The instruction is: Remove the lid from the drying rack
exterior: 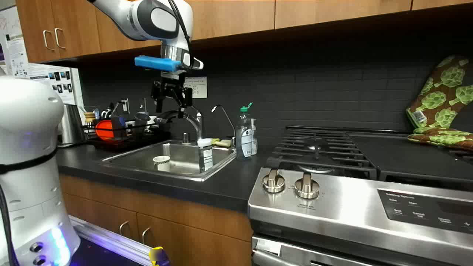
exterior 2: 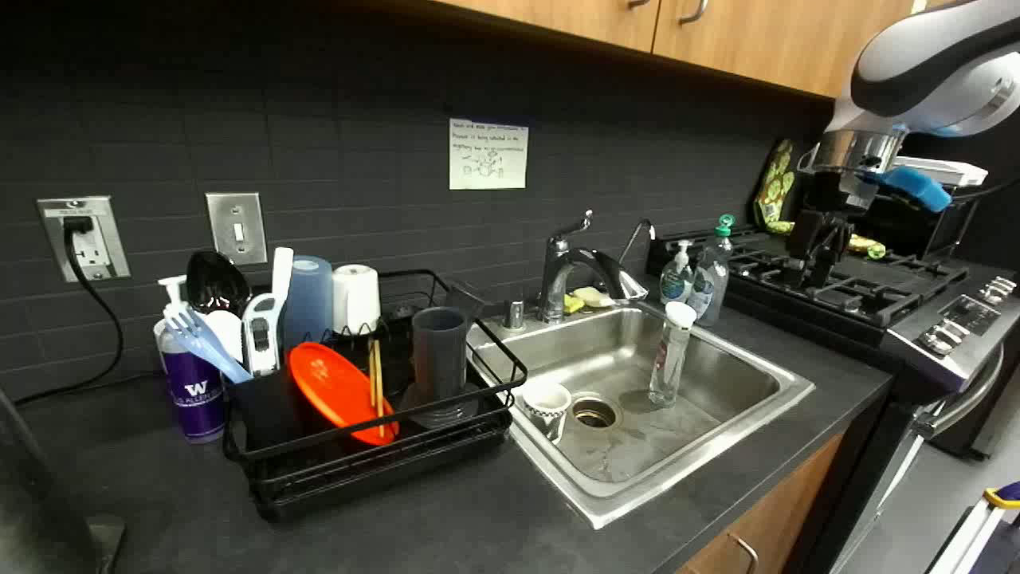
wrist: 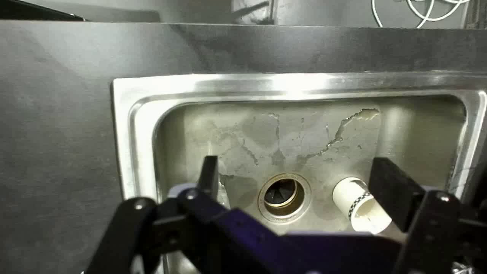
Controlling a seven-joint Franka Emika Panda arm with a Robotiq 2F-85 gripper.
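The red-orange lid (exterior 2: 331, 387) stands tilted on edge in the black wire drying rack (exterior 2: 382, 472). Two thin light sticks cross in front of its right part. The lid (exterior: 104, 129) and rack (exterior: 111, 145) also show in an exterior view at the counter's far left, partly behind wire and a dark holder. My gripper (exterior: 170, 110) hangs high over the sink, fingers pointing down, well apart from the rack. It also shows in an exterior view (exterior 2: 807, 275). In the wrist view the gripper (wrist: 296, 163) is open and empty above the sink; lid and rack are out of that view.
The steel sink (exterior 2: 637, 496) holds a white cup (wrist: 348, 196) and a clear bottle (exterior 2: 671, 359) with a white cap. The faucet (exterior 2: 570, 267) stands behind it. A dark tumbler (exterior 2: 440, 351) and utensils stand around the lid. Soap bottles (exterior: 244, 138) stand right of the sink.
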